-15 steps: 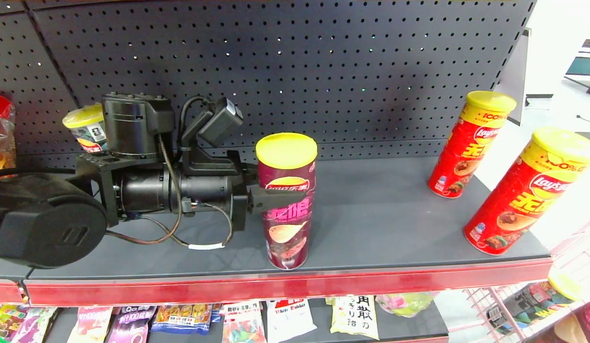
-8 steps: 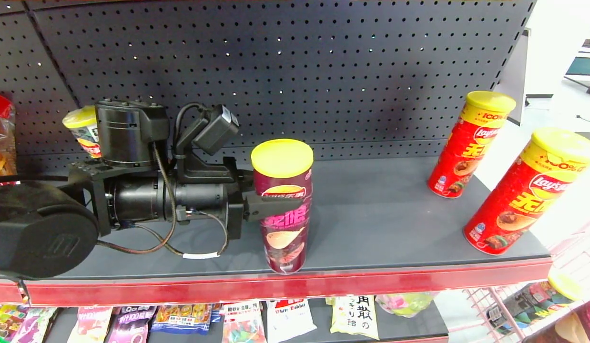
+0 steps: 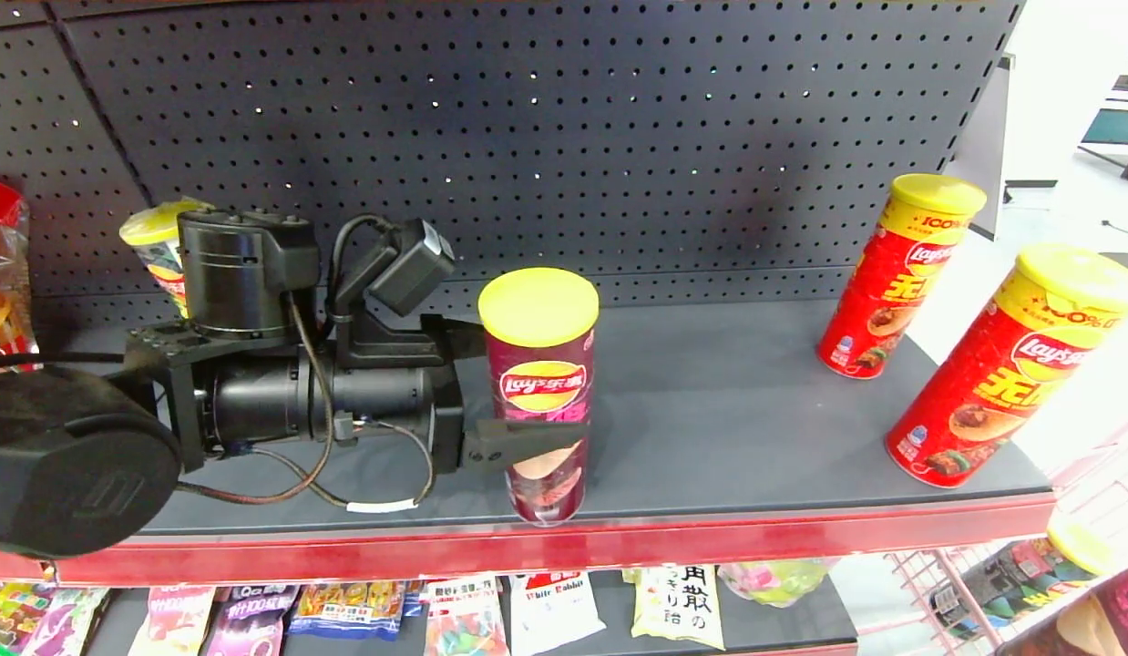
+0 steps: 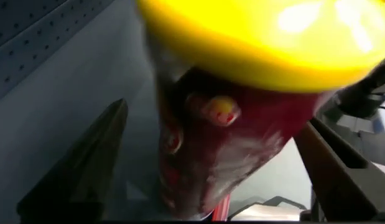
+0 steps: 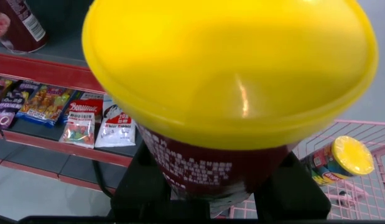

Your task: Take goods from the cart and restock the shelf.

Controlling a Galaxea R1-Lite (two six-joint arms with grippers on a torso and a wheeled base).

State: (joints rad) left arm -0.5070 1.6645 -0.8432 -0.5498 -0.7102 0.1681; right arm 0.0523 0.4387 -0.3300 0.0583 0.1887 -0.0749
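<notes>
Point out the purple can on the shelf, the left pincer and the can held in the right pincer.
purple can [image 3: 544,384]: head view, on its label.
left pincer [image 4: 212,118]: left wrist view, midway between fingertips.
held can [image 5: 229,68]: right wrist view, on its yellow lid.

I see a dark perforated back panel [image 3: 619,137] across the top of the frame; upper right, bright pale floor [image 3: 1056,219] and a teal-topped table [image 3: 1115,126].

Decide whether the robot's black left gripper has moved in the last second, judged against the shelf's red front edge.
Yes. The left gripper has dropped closer to the red front edge and drawn slightly left.
</notes>
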